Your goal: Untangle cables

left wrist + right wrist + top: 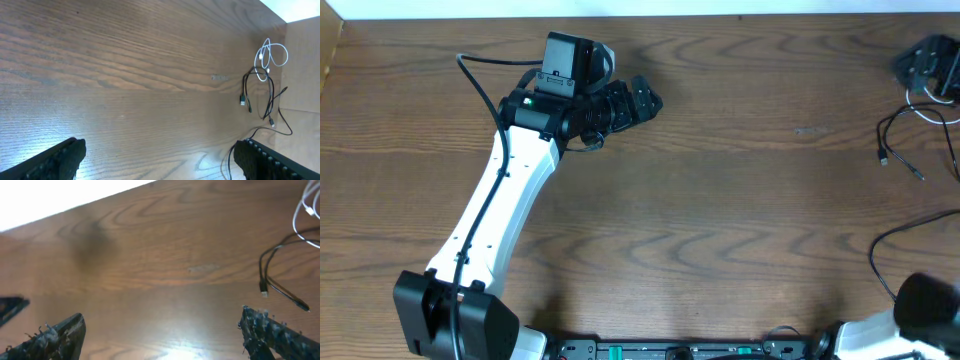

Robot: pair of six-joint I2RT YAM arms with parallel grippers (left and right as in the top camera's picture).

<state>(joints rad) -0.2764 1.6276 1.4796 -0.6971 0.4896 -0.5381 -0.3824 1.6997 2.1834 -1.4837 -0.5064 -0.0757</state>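
The cables lie at the table's far right. A thin black cable (892, 135) with small plug ends loops beside a white cable (932, 112). The left wrist view shows the white cable (272, 54) coiled above the black cable (260, 95), well ahead and to the right. My left gripper (160, 162) is open, with bare wood between its fingers (65, 159). In the overhead view the left gripper (645, 100) is over the table's upper middle, far from the cables. My right gripper (162, 340) is open and holds nothing. The black cable (270, 280) and white cable (306, 220) lie ahead to its right.
The brown wooden table (720, 200) fills the views. The right arm's dark head (928, 65) sits at the top right edge, just above the cables. Its base (925, 305) is at the bottom right, with a loose black cable curving beside it.
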